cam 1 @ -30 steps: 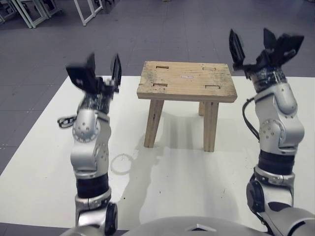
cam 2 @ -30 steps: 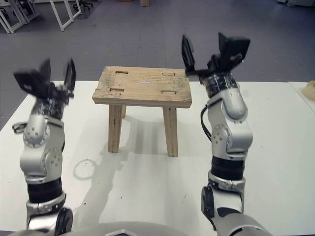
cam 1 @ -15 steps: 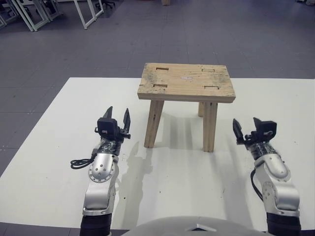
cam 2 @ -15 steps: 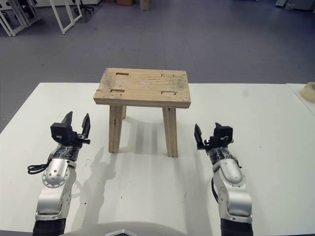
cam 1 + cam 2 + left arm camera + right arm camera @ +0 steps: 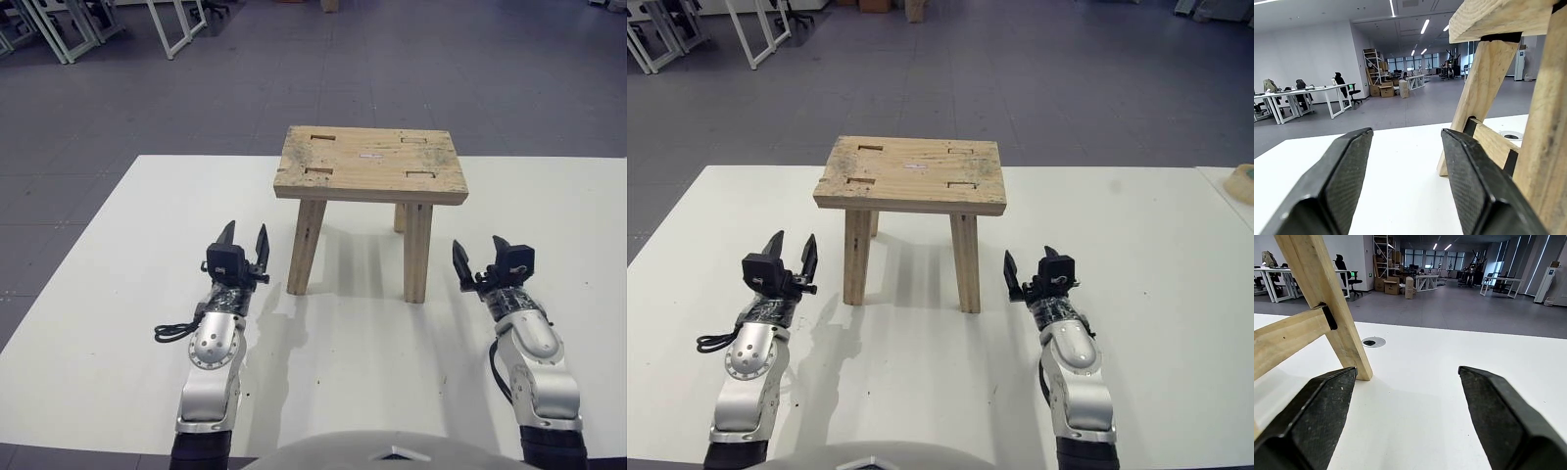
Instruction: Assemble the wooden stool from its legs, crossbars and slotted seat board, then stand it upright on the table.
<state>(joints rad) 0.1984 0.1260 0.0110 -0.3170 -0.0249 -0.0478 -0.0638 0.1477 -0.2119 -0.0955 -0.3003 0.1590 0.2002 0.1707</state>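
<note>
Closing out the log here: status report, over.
Left gripper and right gripper open, empty, flanking the stool. Stool assembled, upright on table. Cable loop lies left side.

No legible text — the label (image 5: pixel 370 154) on the seat board (image 5: pixel 338 176) is too small.

Bright, even light fell from ceiling strip lamps (image 5: pixel 1425 27) in the room beyond the pale wooden stool (image 5: pixel 370 164). The stool's soft, faint shadow lay on the white table (image 5: pixel 98 294) beneath it and just in front of its legs.
</note>
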